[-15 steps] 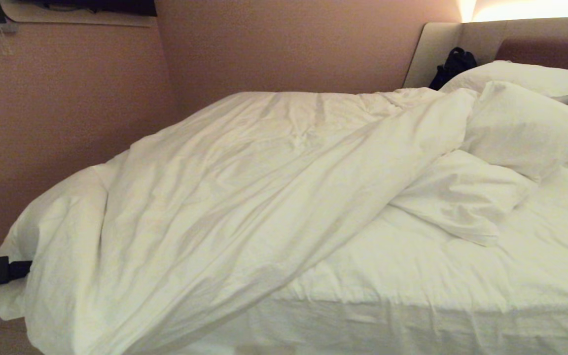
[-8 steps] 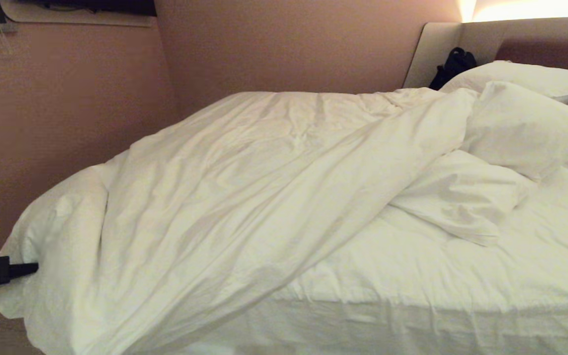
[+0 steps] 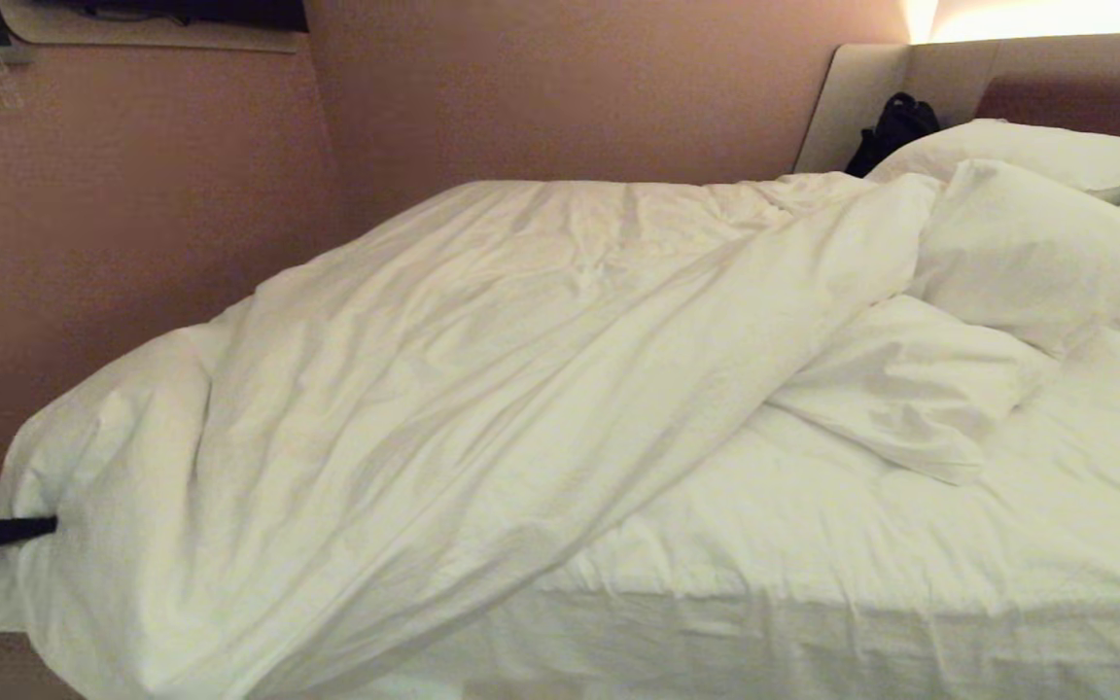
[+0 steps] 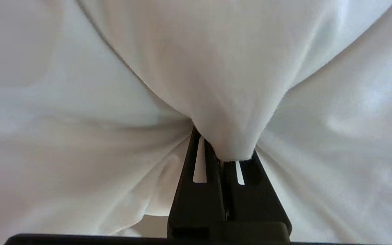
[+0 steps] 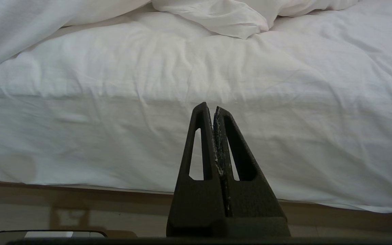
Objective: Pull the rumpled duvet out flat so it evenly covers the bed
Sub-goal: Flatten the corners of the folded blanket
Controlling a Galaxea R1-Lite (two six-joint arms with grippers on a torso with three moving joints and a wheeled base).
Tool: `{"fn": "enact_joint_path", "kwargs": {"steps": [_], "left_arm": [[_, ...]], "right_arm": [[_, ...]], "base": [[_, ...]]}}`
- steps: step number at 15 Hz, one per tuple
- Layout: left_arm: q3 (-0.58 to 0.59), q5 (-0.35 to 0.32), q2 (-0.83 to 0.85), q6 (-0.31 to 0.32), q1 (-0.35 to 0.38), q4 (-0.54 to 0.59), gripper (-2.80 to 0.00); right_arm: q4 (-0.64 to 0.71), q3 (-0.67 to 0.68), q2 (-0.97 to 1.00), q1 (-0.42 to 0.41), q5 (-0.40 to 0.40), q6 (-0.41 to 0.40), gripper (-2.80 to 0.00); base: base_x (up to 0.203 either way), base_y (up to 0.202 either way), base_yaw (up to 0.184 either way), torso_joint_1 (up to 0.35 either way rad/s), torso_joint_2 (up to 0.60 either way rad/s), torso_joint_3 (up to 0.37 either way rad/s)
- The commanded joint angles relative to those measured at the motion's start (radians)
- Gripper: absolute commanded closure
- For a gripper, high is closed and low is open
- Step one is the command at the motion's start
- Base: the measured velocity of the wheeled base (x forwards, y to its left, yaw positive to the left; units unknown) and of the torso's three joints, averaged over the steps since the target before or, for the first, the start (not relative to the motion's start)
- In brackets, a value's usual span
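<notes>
The white duvet (image 3: pixel 482 389) lies rumpled and bunched over the left half of the bed (image 3: pixel 910 583), leaving the sheeted mattress bare on the right. My left gripper (image 3: pixel 45 527) is at the duvet's hanging corner at the far left edge, shut on a fold of the duvet (image 4: pixel 230 102); cloth drapes over its fingertips (image 4: pixel 199 163). My right gripper (image 5: pixel 213 110) is shut and empty, held low in front of the mattress side (image 5: pixel 114 136). It does not show in the head view.
White pillows (image 3: pixel 1027 243) pile at the headboard (image 3: pixel 1007 78) on the right, beside a dark bag (image 3: pixel 895 126). A pinkish wall (image 3: pixel 132 194) runs close along the bed's far side. The beige floor (image 5: pixel 80 211) shows below the mattress.
My left gripper has shut on the duvet's corner and drawn it a little leftward and outward. The corner now hangs further over the left edge. The right arm has not moved.
</notes>
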Motion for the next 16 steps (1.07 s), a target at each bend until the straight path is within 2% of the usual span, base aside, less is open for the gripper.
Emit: {"fn": "enact_joint_path", "kwargs": {"steps": [1, 4, 16], "left_arm": [[-0.037, 0.004, -0.027, 0.003, 0.054, 0.003, 0.0], [-0.091, 0.107, -0.045, 0.001, 0.102, 0.01, 0.0], [-0.091, 0.117, -0.164, -0.011, 0.164, 0.013, 0.0]], "right_arm": [[0.0, 0.0, 0.0, 0.0, 0.0, 0.0, 0.0], [0.0, 0.0, 0.0, 0.0, 0.0, 0.0, 0.0], [0.0, 0.0, 0.0, 0.0, 0.0, 0.0, 0.0]], "base": [[0.0, 0.0, 0.0, 0.0, 0.0, 0.0], [0.0, 0.0, 0.0, 0.0, 0.0, 0.0], [0.0, 0.0, 0.0, 0.0, 0.0, 0.0]]}}
